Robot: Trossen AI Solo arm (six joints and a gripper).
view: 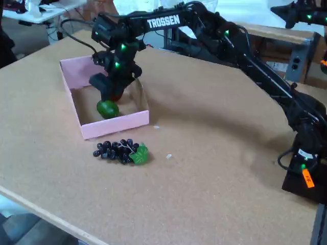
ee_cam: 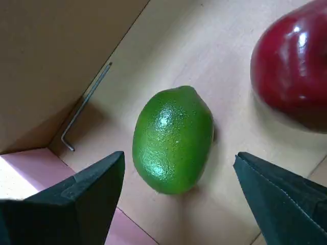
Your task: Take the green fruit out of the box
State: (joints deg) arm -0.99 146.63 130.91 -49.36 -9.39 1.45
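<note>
Progress is early: small glossy green oval fruit lies on the tan floor inside the shallow pink cardboard box, w/ the black claw spread wide above it, not gripping. Grasp & lift-out remain.

Glossy, finely pebbled green fruit; shiny smooth red apple; matt cardboard box; rough particleboard table.

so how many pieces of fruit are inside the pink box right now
2: a glossy green oval fruit lying on the box's tan floor between the open gripper fingers, and a shiny red apple beside it.
</note>
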